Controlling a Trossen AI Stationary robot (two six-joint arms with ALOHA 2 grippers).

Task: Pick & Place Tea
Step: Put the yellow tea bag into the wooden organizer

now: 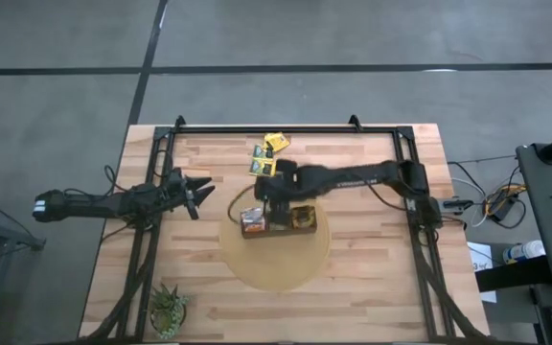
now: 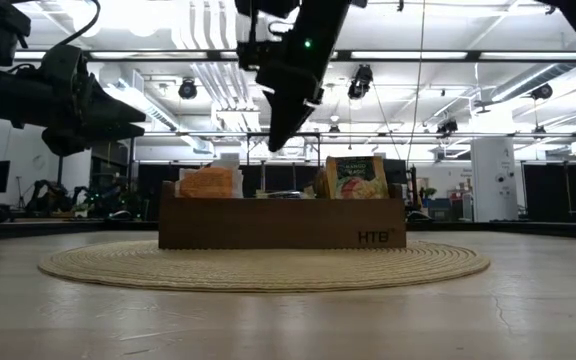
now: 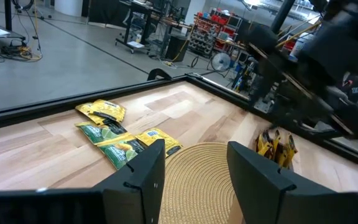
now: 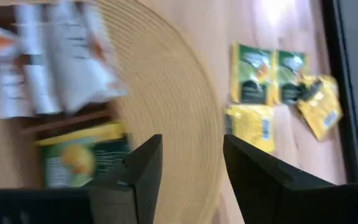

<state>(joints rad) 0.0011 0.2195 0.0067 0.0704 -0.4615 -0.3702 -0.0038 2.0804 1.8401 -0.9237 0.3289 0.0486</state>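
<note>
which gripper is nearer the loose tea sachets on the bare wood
Right. The right gripper hangs over the box, just beside the loose sachets; the left gripper waits farther off, beyond the mat's edge.

the long dark-brown cardboard box (image 1: 277, 222) sits mid-way on the round woven straw mat (image 1: 276, 273), sachets standing up from its compartments. the right gripper (image 1: 274, 203) hangs over the box, blocking approach from above. behind the box, loose yellow and green tea sachets (image 1: 267, 154) litter the wood. the mat in front of the box is bare.
</note>
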